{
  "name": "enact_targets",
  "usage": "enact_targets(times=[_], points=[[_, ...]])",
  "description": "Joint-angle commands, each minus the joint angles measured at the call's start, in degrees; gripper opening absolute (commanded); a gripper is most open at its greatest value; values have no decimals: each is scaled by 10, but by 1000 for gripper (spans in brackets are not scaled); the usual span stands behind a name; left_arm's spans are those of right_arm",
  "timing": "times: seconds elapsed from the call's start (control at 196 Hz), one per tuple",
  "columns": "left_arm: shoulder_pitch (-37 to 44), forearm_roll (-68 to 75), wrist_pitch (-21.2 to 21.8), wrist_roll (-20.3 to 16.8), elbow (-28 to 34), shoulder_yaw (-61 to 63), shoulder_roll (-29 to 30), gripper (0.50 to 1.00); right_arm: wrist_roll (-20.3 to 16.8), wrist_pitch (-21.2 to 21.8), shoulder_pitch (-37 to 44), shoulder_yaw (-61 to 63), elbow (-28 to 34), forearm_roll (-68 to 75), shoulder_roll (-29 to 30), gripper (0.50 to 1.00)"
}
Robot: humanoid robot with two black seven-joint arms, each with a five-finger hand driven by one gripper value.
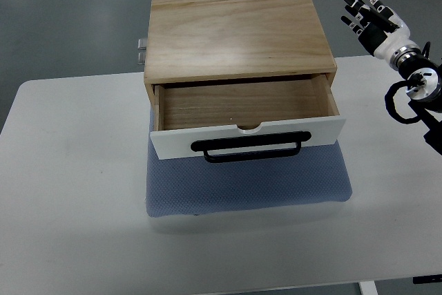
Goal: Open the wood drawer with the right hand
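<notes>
Centrally on the white table (76,191) sits a wooden box (238,29), light-grained, resting on a blue-grey padded mat (248,188) whose front edge shows ahead of the box. The wood drawer (245,119) stands pulled out toward the camera; its bare wooden floor is visible and nothing lies in it. Drawer front is a white panel with a small notch cut in the middle of its top edge. A black handle (246,148), a long flat loop, is fixed across the lower part of that panel. A small metal fitting (141,50) pokes out at the box's rear left corner, too small to identify.

Right hand (367,15) is in the upper right of the view, over the grey floor just beyond the table's far right corner, well apart from the drawer and handle. Fingers (355,3) are spread and extended, pointing up and left, holding nothing. Fingers are dark with pale segments; the wrist is a white cuff leading to a black jointed forearm (414,88) with cabling, entering from the right edge. Nothing touches the drawer.

Left arm does not show anywhere in the view. Grey floor surrounds the table at the top.
</notes>
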Motion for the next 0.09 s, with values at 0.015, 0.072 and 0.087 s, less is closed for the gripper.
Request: enact_targets(times=[0.015, 0.072, 0.087], points=[[0, 0, 0, 0, 0, 0, 0, 1000, 0, 1, -6, -1, 0, 0, 4, 944], [0, 0, 0, 0, 0, 0, 0, 1000, 0, 1, -9, -1, 0, 0, 9, 944], [0, 0, 0, 0, 0, 0, 0, 1000, 0, 1, -10, -1, 0, 0, 10, 944]])
